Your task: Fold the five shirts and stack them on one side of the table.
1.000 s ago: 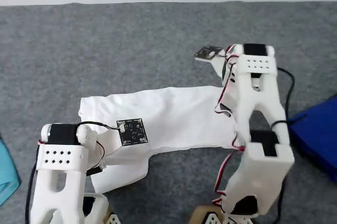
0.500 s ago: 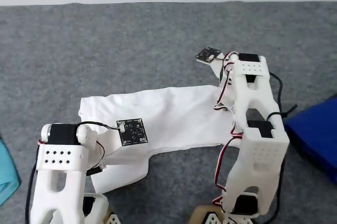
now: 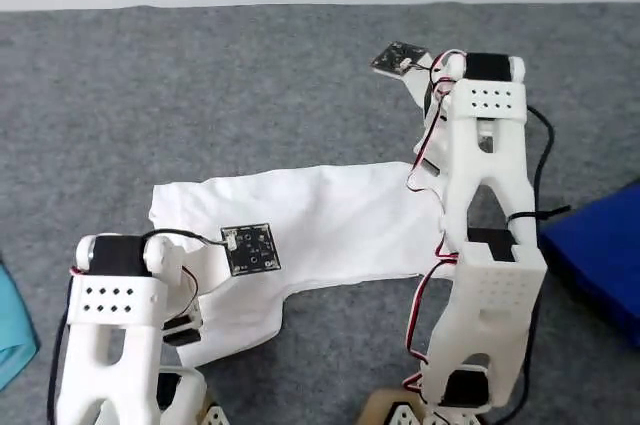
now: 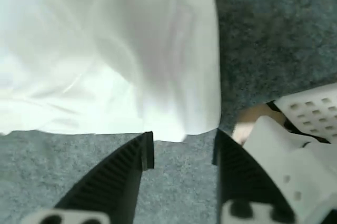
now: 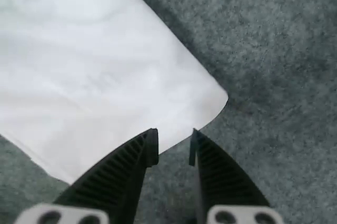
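Observation:
A white shirt (image 3: 330, 220) lies partly folded across the middle of the grey table, a sleeve or flap trailing toward the near left. My left arm (image 3: 115, 295) stands at the shirt's near-left end. My left gripper (image 4: 181, 147) is open, its fingertips just off the edge of the white shirt (image 4: 105, 50). My right arm (image 3: 485, 145) reaches over the shirt's right end. My right gripper (image 5: 172, 147) is narrowly open, with the corner edge of the white shirt (image 5: 79, 66) running right at its tips.
A dark blue shirt (image 3: 595, 245) lies at the right edge of the table and a teal one (image 3: 12, 335) at the left edge. Grey felt (image 3: 250, 85) covers the far half. An arm's white base (image 4: 295, 145) stands close to the left gripper.
The right arm dipped nearer, then its wrist swung toward the far side of the table. The left arm and the white shirt have barely shifted.

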Motion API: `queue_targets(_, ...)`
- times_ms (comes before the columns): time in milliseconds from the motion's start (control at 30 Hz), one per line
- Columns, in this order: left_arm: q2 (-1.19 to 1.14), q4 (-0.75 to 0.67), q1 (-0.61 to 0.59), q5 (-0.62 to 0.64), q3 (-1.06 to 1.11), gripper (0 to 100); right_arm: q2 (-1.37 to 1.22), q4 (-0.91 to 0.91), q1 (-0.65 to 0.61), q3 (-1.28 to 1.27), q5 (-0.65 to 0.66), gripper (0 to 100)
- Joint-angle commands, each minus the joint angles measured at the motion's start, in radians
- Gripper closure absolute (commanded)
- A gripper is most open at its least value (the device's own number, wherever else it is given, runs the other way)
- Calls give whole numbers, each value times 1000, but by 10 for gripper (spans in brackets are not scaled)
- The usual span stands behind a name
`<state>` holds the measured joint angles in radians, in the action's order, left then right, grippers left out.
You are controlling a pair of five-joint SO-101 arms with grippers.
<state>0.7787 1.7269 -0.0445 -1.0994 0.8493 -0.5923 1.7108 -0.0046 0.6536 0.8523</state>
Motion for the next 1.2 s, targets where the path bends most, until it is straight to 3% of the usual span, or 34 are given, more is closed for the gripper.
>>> queue_targets(0, 14, 11, 0, 55, -94, 785, 15, 42, -2, 52, -35, 869)
queue_targets(100, 11, -52, -6, 115, -159, 790, 16, 53, -5, 52, -35, 869)
queue_targets(300, 8, -384, -69, 353, -151, 818, 36, 76, -10, 52, -38, 869)
queue_targets(500, 8, -686, -75, 534, 33, 998, 116, 77, -12, 52, -87, 870)
queue_targets(633, 8, -864, -77, 608, 177, 997, 173, 79, -12, 48, -104, 870)
queue_targets(933, 6, -1066, -123, 628, 338, 997, 314, 81, -5, 15, -150, 870)
queue_targets(1167, -6, -1092, -141, 588, 384, 997, 463, 81, -5, -144, -150, 870)
